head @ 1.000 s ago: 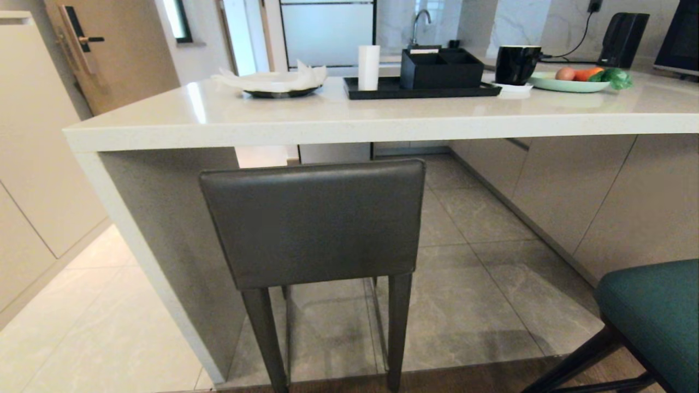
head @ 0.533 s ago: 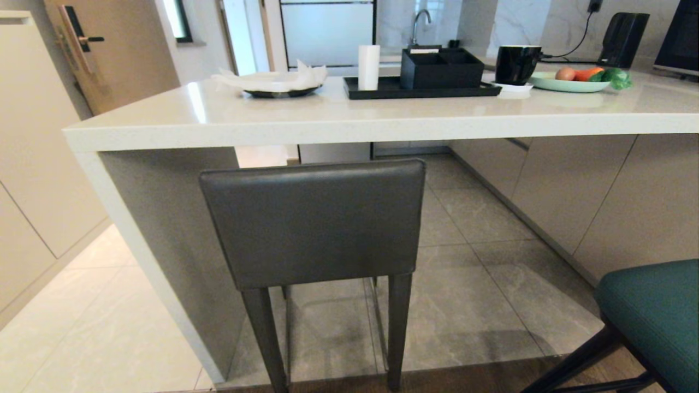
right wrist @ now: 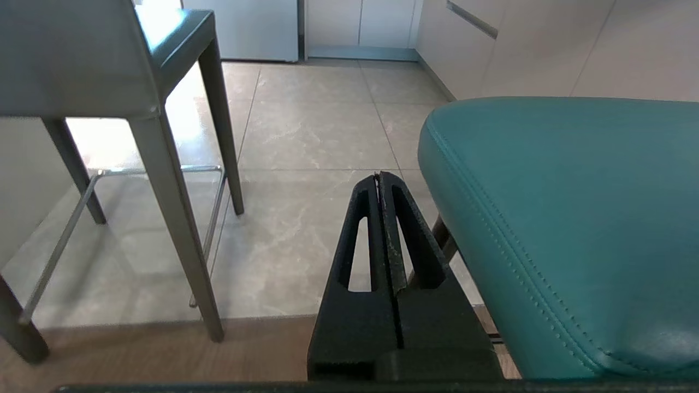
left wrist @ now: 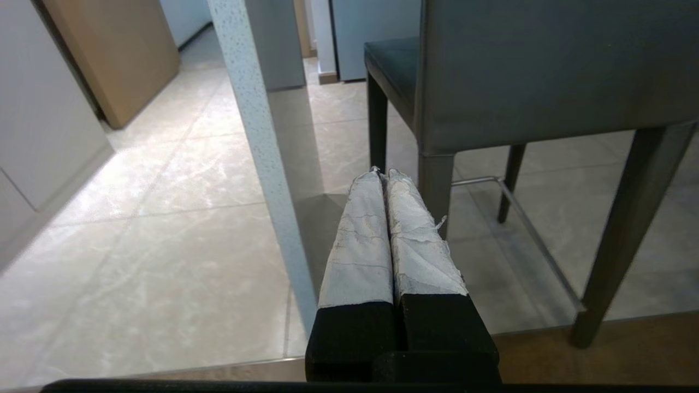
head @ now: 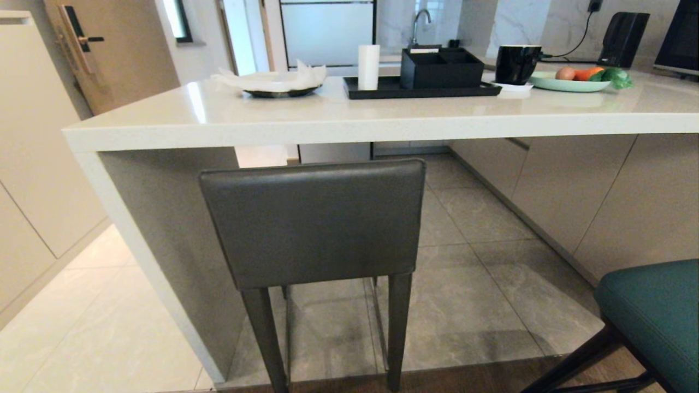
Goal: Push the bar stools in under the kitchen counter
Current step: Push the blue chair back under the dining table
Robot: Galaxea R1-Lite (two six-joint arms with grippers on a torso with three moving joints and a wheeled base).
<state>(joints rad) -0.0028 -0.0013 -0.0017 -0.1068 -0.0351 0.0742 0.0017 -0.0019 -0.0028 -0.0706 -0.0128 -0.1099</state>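
The dark grey bar stool [head: 314,221] stands with its back toward me, its seat tucked under the white kitchen counter [head: 349,123] beside the counter's grey end panel [head: 175,240]. The teal bar stool [head: 652,316] stands out from the counter at the lower right. Neither arm shows in the head view. My left gripper [left wrist: 381,173] is shut and empty, low, short of the grey stool [left wrist: 546,71] and the panel edge [left wrist: 262,164]. My right gripper [right wrist: 378,176] is shut and empty, close beside the teal stool's seat, with the grey stool's legs [right wrist: 175,218] off to the other side.
On the counter stand a black tray [head: 420,88] with a box and a white cup, a plate of tissue [head: 278,82], a black mug [head: 516,63] and a plate of vegetables [head: 579,79]. Cabinet fronts [head: 600,191] line the right under the counter. Tiled floor [head: 475,305] lies between the stools.
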